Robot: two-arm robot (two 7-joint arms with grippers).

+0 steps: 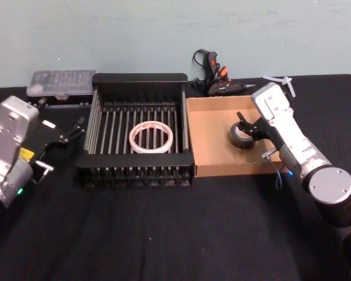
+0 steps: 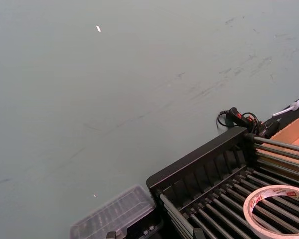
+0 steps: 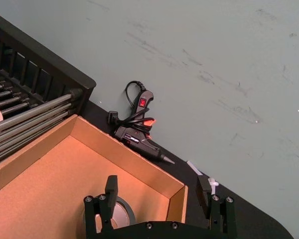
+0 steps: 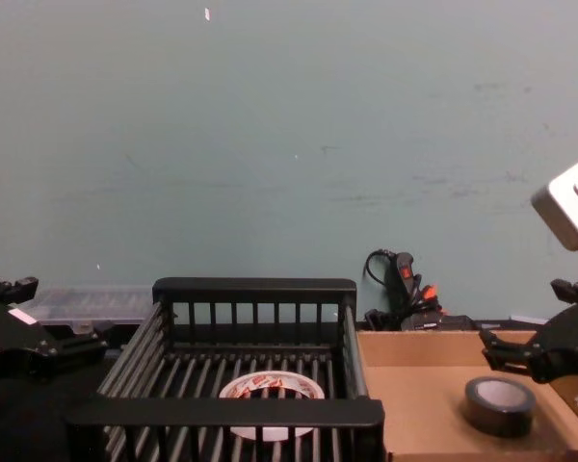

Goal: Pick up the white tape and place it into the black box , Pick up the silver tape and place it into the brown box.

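Right gripper [image 1: 246, 124] open above silver tape [image 1: 241, 137] in brown box [image 1: 213, 153], white tape [image 1: 151, 136] in black box [image 1: 138, 82]

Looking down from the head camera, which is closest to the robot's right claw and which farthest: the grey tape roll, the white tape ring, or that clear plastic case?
From the right gripper:
1. Silver tape, just beneath its open jaws in the brown box.
2. White tape, inside the black box to the left.
3. Clear plastic case, far left by the wall.

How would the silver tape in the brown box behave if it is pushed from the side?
The silver tape lies flat on the brown box floor, so it would probably slide, not roll. It looks thick and compact, so likely stiff and unlikely to tip.
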